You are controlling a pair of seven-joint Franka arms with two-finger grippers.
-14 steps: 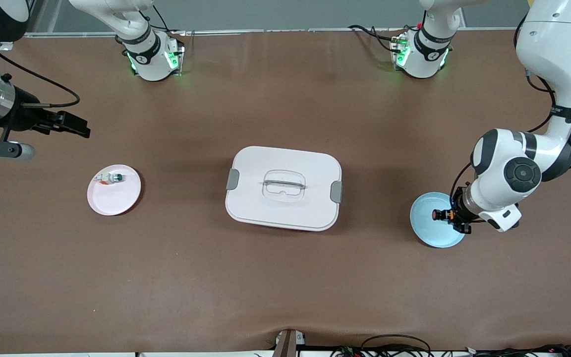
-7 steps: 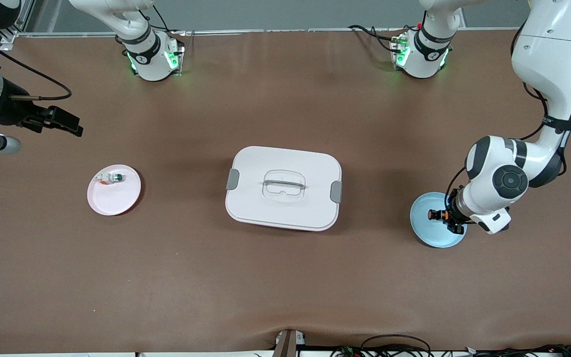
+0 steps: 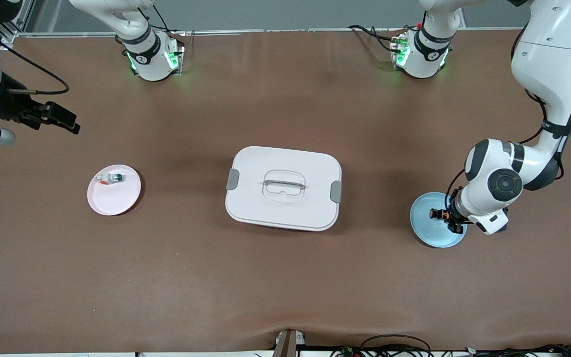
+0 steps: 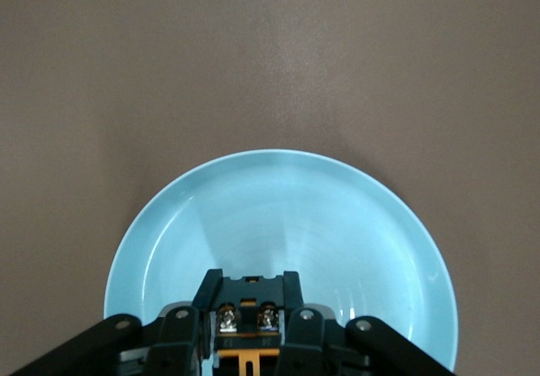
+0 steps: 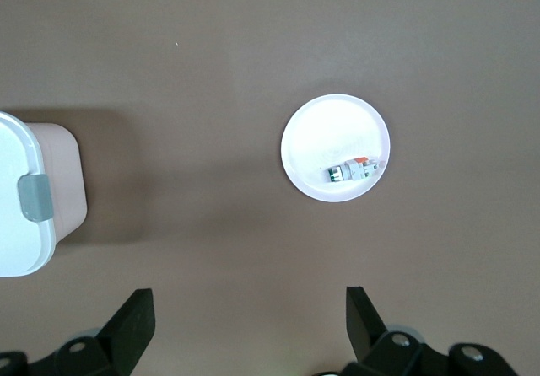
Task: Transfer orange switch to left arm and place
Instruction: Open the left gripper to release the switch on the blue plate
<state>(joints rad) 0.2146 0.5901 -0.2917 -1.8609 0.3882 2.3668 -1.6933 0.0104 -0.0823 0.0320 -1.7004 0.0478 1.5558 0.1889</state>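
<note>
My left tool (image 3: 448, 218) grips the orange switch (image 3: 436, 214) over the blue plate (image 3: 427, 233), now shifted slightly; it is being lowered. My right tool (image 3: 60, 119) waits, jaws spread, retreating from the box (image 3: 283, 188).

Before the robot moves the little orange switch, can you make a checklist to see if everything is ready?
1. Left end effector shut on the orange switch: ok, fingers clamp it over the blue plate.
2. Switch lifted off the plate: cannot tell.
3. Right end effector open to take the switch: ok, it hangs over the table near its own arm's end.
4. Box out of the way: not ok, it sits on the table between the two plates.
5. Pink plate has room: ok, only a small white switch lies on it.
</note>
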